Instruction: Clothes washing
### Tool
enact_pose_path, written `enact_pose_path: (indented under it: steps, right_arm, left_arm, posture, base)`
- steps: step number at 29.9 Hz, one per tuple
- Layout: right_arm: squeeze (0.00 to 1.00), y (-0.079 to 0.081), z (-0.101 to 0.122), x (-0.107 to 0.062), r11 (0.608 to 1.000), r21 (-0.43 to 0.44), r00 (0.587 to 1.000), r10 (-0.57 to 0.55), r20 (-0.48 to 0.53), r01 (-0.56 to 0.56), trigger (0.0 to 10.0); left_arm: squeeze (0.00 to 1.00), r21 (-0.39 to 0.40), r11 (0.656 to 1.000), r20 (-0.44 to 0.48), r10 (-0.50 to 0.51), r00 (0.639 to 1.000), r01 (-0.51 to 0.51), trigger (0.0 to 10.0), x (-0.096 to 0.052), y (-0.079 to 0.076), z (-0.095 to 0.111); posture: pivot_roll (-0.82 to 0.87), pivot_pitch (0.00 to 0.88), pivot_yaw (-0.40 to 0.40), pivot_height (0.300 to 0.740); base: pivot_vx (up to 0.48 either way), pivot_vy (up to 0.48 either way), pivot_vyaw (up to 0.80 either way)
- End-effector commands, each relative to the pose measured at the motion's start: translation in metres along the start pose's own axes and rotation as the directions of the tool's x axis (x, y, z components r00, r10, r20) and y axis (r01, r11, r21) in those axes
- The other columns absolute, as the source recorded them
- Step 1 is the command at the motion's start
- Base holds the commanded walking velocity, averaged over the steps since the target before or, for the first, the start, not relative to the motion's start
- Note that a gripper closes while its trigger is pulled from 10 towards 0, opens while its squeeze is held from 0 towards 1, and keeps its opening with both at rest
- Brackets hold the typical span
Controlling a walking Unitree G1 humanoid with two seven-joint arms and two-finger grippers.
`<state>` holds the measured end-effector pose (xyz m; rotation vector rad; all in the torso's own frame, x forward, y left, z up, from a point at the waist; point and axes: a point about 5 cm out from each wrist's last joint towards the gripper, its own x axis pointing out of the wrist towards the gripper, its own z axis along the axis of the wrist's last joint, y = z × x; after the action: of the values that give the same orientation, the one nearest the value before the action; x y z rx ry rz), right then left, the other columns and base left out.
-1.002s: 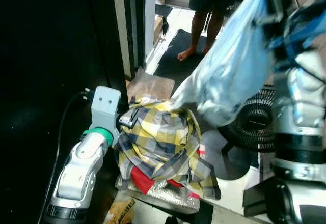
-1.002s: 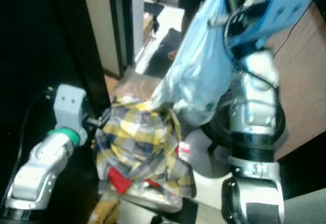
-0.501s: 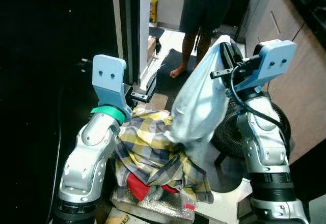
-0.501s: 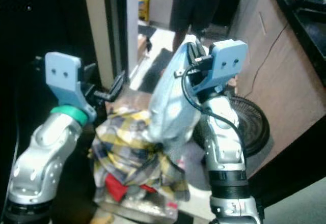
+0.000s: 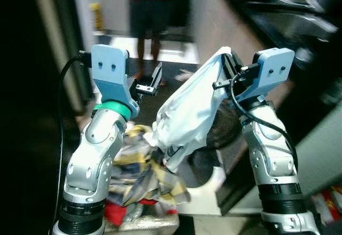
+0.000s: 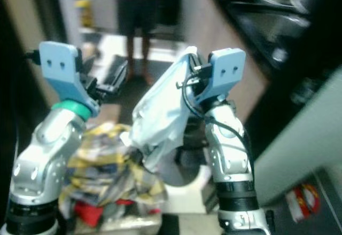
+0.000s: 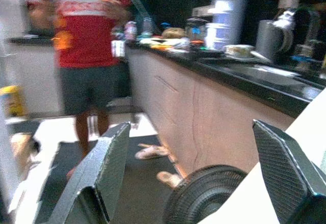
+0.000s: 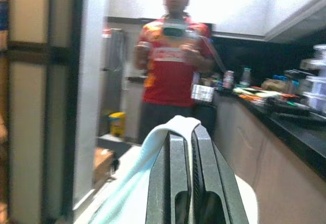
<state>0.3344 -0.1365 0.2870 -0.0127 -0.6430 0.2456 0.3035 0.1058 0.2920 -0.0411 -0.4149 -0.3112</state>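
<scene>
My right gripper [image 5: 226,68] is raised at chest height and shut on a pale blue garment [image 5: 188,112], which hangs down from the fingers [image 8: 184,173] to the pile below. The pile of clothes [image 5: 140,179] holds a yellow and grey plaid shirt [image 5: 133,155] with something red [image 5: 113,212] under it. My left gripper [image 5: 155,80] is lifted beside the pale garment, open and holding nothing; its two fingers [image 7: 104,168] stand wide apart in the left wrist view.
A person [image 5: 148,16] in a red shirt and dark shorts stands ahead on the kitchen floor. A black floor fan [image 5: 224,131] sits behind the hanging garment. A counter with wooden fronts [image 7: 204,117] runs along the right. A dark wall [image 5: 21,112] is on my left.
The camera has swung right, so more of the counter shows. The left gripper has risen and the right one has dropped slightly; the right one still holds the pale garment, and the left one stays open.
</scene>
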Motion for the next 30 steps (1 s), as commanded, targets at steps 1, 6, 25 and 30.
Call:
enact_pose_path:
  steps: [1,6,25,30]
  right_arm:
    - [0.00,-0.0006,0.0008,-0.0004,1.000,0.004,1.000,-0.011,0.006,0.011,10.0]
    - [0.00,0.0001,-0.0003,-0.0006,1.000,0.011,1.000,-0.018,0.002,0.018,10.0]
    - [0.00,0.0014,-0.0019,-0.0016,0.999,0.025,1.000,-0.030,-0.004,0.030,10.0]
    - [0.00,0.0009,-0.0022,-0.0018,0.999,0.027,0.999,-0.034,-0.005,0.034,10.0]
  left_arm:
    - [0.00,-0.009,1.000,0.001,-0.002,1.000,0.002,10.0,-0.0006,-0.0008,0.0012]
    - [0.00,-0.006,1.000,-0.006,0.001,1.000,-0.001,10.0,-0.0006,0.0008,0.0013]
    - [0.00,0.008,1.000,-0.034,0.020,0.999,-0.020,10.0,-0.0016,0.0057,-0.0009]
    - [0.00,0.013,1.000,-0.040,0.025,0.999,-0.025,10.0,-0.0010,0.0070,-0.0017]
  posture:
    - [0.05,0.000,-0.013,0.740]
    - [0.06,0.000,-0.008,0.740]
    - [0.06,0.008,0.007,0.740]
    - [0.06,0.009,0.006,0.740]
  base:
    - [0.000,0.000,-0.73]
    - [0.000,0.000,-0.74]
    - [0.000,0.000,-0.74]
    - [0.000,0.000,-0.74]
